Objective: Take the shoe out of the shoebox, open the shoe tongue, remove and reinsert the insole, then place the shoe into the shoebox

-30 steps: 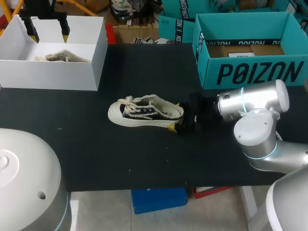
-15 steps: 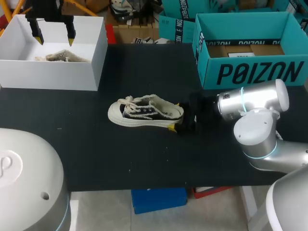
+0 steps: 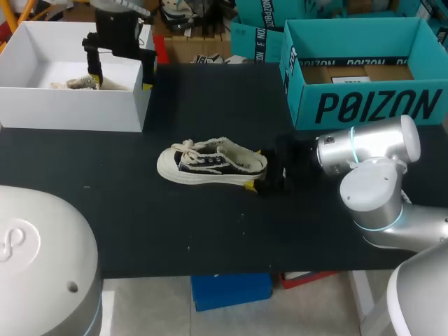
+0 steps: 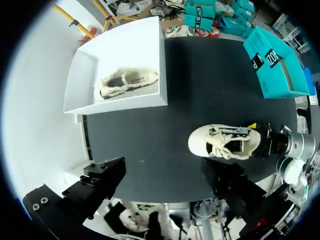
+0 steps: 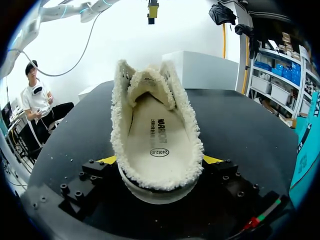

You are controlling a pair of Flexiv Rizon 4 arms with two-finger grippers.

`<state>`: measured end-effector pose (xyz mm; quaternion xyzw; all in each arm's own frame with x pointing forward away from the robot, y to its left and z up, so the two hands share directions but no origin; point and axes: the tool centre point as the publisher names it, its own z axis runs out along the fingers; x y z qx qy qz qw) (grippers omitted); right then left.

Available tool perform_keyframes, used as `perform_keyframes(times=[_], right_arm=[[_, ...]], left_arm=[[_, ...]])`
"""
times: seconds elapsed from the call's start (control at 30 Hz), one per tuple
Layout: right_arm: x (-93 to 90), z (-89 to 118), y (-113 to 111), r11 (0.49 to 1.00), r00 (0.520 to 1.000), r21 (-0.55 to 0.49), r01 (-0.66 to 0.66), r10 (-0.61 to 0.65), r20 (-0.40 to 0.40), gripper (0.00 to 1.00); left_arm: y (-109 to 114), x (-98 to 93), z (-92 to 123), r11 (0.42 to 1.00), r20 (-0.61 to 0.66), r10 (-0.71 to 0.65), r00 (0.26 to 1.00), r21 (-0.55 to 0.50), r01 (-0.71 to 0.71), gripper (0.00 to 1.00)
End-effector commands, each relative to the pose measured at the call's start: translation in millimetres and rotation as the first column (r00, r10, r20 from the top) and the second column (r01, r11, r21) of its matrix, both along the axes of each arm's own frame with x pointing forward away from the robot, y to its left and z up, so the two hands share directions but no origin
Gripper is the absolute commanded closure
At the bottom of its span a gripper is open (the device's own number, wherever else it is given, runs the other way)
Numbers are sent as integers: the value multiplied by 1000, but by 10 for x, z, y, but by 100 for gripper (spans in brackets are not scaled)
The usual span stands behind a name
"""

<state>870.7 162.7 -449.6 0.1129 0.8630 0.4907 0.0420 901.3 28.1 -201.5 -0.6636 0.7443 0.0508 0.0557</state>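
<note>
fingers (image 3: 92, 68) on left shifted right, shoe (image 3: 210, 162) unmoved

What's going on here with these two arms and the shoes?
The right gripper is shut on the heel of a cream shoe that lies on its sole on the black table, with the insole showing inside it. The left gripper hangs open above the table just in front of one end of the white shoebox, where a second shoe lies. The shoe on the table is not yet back in a box.
</note>
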Motion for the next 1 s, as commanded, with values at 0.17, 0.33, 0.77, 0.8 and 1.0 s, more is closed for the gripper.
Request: perform_keyframes(times=[0.17,0.33,0.77,0.8,1.0], right_arm=[[5,-70,14,1000,1000,0,1,-1,0,100],[5,-70,14,1000,1000,0,1,-1,0,100],[5,-70,14,1000,1000,0,1,-1,0,100],[5,-70,14,1000,1000,0,1,-1,0,100],[5,-70,14,1000,1000,0,1,-1,0,100]], left_arm=[[-597,46,-331,995,-34,-56,998,86,59,0],[-1013,84,-440,988,-55,-106,993,107,111,0],[-1830,-66,-798,951,-111,-217,970,199,235,0],[-1847,-86,-825,951,-123,-214,969,200,235,0],[-1922,-288,-979,945,-160,-168,973,255,206,0]])
